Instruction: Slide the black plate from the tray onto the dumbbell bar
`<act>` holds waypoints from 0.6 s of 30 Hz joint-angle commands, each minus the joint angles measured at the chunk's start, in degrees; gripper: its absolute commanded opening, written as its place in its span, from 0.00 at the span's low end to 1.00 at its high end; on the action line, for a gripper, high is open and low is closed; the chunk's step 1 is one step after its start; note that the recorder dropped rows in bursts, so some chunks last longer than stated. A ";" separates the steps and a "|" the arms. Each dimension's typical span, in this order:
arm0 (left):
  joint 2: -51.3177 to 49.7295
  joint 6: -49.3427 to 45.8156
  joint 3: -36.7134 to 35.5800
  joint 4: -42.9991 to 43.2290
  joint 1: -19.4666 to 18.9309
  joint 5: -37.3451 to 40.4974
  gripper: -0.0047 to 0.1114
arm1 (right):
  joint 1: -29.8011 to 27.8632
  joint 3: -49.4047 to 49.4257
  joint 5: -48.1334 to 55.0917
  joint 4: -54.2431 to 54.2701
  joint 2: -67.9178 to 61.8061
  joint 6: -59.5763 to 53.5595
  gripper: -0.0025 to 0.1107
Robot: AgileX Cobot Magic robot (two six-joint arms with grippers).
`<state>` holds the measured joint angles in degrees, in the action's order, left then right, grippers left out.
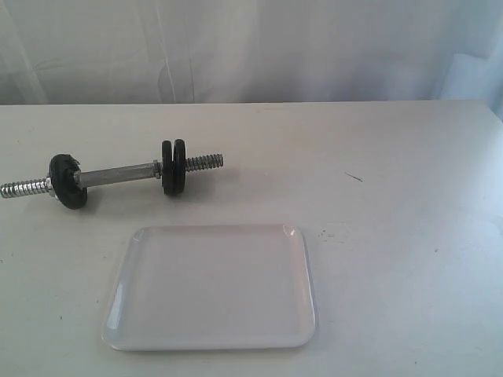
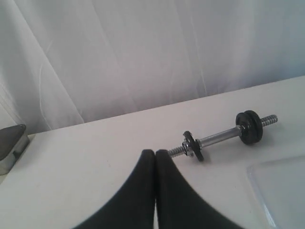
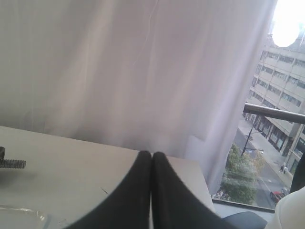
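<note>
The white tray (image 1: 212, 287) lies at the front of the table and holds nothing; no black plate is in it. Behind it rests the dumbbell bar (image 1: 118, 171), a silver rod with threaded ends. Two flat black discs (image 1: 174, 166) stand pressed together on the bar near its right end. A thicker notched black collar (image 1: 67, 181) sits near its left end. Neither gripper shows in the exterior view. My left gripper (image 2: 155, 151) is shut and empty, above the table short of the bar (image 2: 219, 136). My right gripper (image 3: 151, 153) is also shut and empty.
White curtains hang behind the table. The right wrist view shows the table's far corner, a window with buildings beyond, the bar's threaded tip (image 3: 12, 163) and a tray corner (image 3: 24, 210). A metal object (image 2: 12, 145) sits at the table's edge in the left wrist view.
</note>
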<state>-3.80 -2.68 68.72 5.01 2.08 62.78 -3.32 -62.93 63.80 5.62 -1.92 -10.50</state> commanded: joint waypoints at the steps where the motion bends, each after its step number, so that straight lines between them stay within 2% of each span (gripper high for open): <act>1: 3.80 2.03 -0.26 0.15 0.51 0.13 0.04 | 0.61 0.34 0.66 -0.28 1.92 0.17 0.02; 3: 3.80 2.03 0.40 0.59 0.51 3.36 0.04 | 0.61 0.34 0.81 -0.28 1.92 0.17 0.02; 9: 3.80 2.30 -0.09 0.12 0.51 2.99 0.04 | 3.37 0.34 1.15 0.10 1.92 0.03 0.02; 14: 3.80 3.92 -0.09 -2.44 0.51 3.61 0.04 | 3.47 0.34 -0.04 -0.02 1.92 -1.09 0.02; 18: 3.80 3.92 -3.85 -2.54 0.51 1.43 0.04 | 3.47 2.80 -1.96 -0.23 1.92 -1.15 0.02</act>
<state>-0.25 1.21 67.47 2.79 2.08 64.61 0.04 -62.04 63.58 5.86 0.00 -11.07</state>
